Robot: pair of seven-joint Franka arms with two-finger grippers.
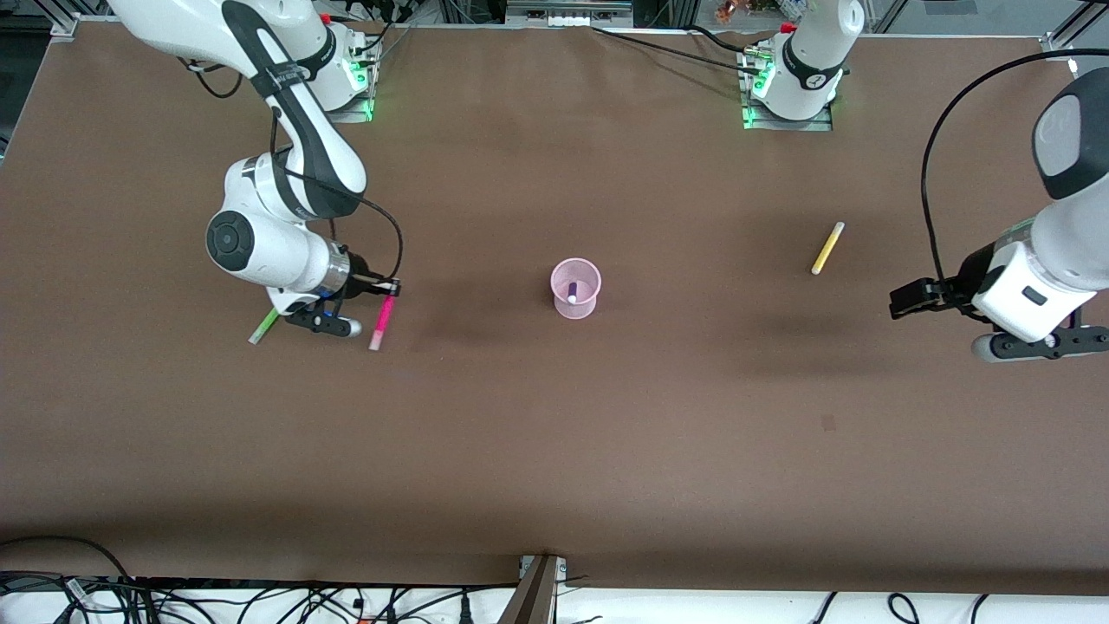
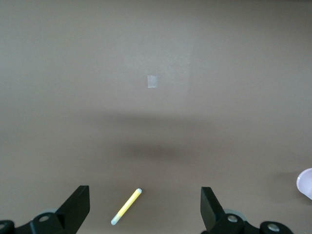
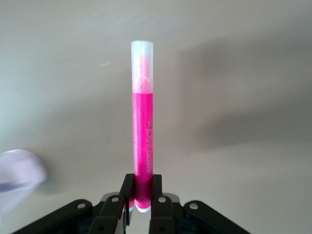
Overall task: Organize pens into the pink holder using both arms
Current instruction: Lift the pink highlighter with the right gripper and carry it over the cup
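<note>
Here, the pink holder [image 1: 575, 289] stands upright near the middle of the table [image 1: 554, 451], with a purple pen [image 1: 572, 293] inside it, pale end up. In the right wrist view the holder appears only as a pale blur at the picture's edge [image 3: 17, 178], and in the left wrist view as a sliver of rim [image 2: 305, 182].

Toward the right arm's end of the table, the right gripper [image 1: 386, 290] is clenched on one end of a magenta pen [image 1: 381, 322]; the right wrist view shows the two fingers [image 3: 114, 207] pinching the pen's end [image 3: 142, 146] while its clear-capped tip points away from the gripper. The pen hangs over bare table, well apart from the holder. A green pen [image 1: 264, 326] lies on the table just beside the right gripper, partly hidden under the wrist.

Toward the left arm's end, a yellow pen [image 1: 827, 248] lies flat on the table, farther from the front camera than the holder and well apart from it. The left gripper [image 1: 910, 299] hovers over bare table near this pen; its fingers [image 2: 75, 207] are spread wide and hold nothing, and the yellow pen [image 2: 126, 206] shows between them on the table below.
</note>
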